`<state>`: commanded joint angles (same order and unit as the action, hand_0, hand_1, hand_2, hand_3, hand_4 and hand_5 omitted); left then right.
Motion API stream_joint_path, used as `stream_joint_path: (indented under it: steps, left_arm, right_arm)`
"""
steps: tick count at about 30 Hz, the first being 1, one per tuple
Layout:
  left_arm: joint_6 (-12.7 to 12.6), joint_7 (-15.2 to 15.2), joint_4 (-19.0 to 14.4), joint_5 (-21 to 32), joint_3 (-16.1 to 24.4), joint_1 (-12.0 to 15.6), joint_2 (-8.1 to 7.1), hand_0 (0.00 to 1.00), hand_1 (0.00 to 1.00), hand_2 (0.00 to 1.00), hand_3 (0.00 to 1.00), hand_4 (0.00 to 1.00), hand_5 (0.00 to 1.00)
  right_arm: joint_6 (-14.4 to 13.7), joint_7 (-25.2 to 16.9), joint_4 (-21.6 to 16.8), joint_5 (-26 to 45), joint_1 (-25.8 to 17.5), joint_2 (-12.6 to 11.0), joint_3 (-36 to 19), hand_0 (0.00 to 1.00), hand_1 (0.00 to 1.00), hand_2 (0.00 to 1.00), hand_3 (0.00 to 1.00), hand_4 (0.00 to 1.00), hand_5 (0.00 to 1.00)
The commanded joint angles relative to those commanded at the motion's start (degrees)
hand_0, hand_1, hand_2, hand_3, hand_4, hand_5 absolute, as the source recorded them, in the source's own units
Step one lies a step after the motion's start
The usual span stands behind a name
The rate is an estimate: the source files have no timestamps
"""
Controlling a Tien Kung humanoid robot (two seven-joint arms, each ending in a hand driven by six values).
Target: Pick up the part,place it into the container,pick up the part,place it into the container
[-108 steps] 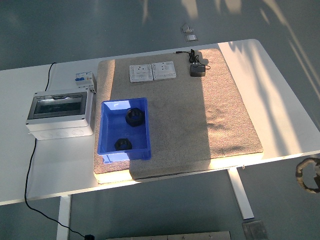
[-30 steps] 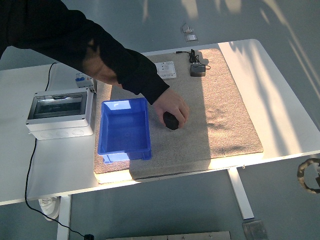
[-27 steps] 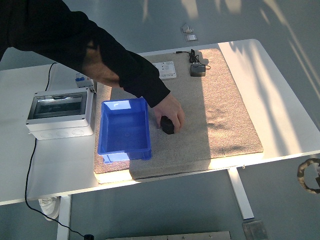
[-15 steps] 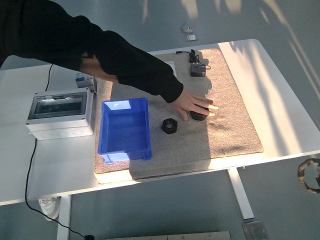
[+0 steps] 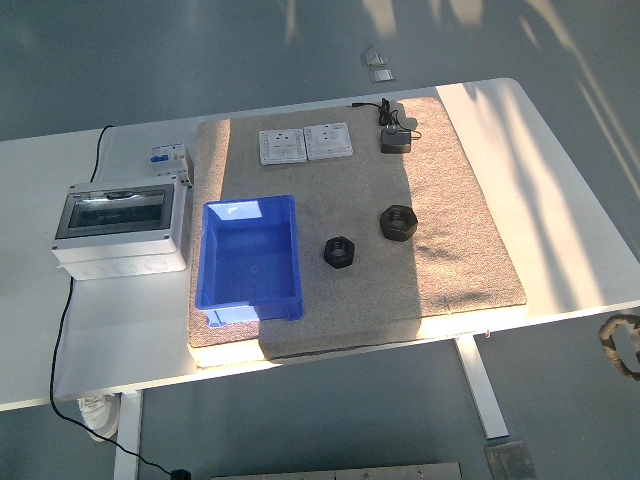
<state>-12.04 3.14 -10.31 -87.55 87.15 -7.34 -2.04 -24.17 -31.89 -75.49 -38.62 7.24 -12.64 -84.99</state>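
Observation:
Two black hex-nut parts lie on the beige mat (image 5: 450, 200). The smaller part (image 5: 340, 251) sits just right of the blue container (image 5: 212, 270), and the larger part (image 5: 397, 222) lies further right and a little farther back. The rectangular blue container holds nothing and stands on the mat's left side. My right hand (image 5: 621, 345) shows only partly at the picture's right edge, below the table's near edge and far from both parts. My left arm is out of view.
A grey electrical enclosure (image 5: 120, 225) with a clear lid stands left of the container. Two white socket plates (image 5: 305, 143) and a black adapter (image 5: 394, 141) with its cord lie at the mat's far end. A cable runs off the table's left side.
A person's arm reached in, took both parts out of the blue container, set them on the mat to its right, and has withdrawn from view. My right hand stayed at the edge.

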Motion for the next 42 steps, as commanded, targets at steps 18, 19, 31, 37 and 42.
stream_joint_path:
  steps: [18,19,31,37,42]
  left_arm:
    - [0.2,0.0,0.0,-0.1,0.0,-0.1,-0.03,0.669,0.660,0.703,0.581,0.656,0.594]
    - [0.2,0.0,0.0,-0.1,0.0,-0.1,-0.02,0.669,0.660,0.703,0.581,0.656,0.594]
    - [0.2,0.0,0.0,-0.2,0.1,-0.2,-0.09,0.668,0.661,0.705,0.583,0.656,0.594]
    - [0.2,0.1,0.0,-0.3,0.1,-0.2,-0.15,0.669,0.661,0.705,0.584,0.656,0.594]
    - [0.3,0.1,0.0,-0.6,0.3,-0.3,-0.22,0.669,0.661,0.705,0.584,0.656,0.594]
  right_arm:
    - [0.8,25.6,-8.7,-37.6,5.5,-3.9,11.8,0.222,0.355,0.731,0.780,0.877,0.307]
    - [1.4,26.9,-8.7,-39.4,5.9,-4.0,12.4,0.222,0.355,0.731,0.780,0.877,0.307]
    - [7.9,42.0,-6.8,-61.1,10.5,-5.0,20.0,0.248,0.379,0.829,0.856,0.869,0.243]
    - [10.3,47.6,-4.3,-68.5,14.8,-4.3,25.8,0.252,0.387,0.852,0.868,0.858,0.195]
    - [11.2,49.3,-0.9,-72.1,19.1,-3.2,31.3,0.265,0.402,0.883,0.906,0.854,0.178]
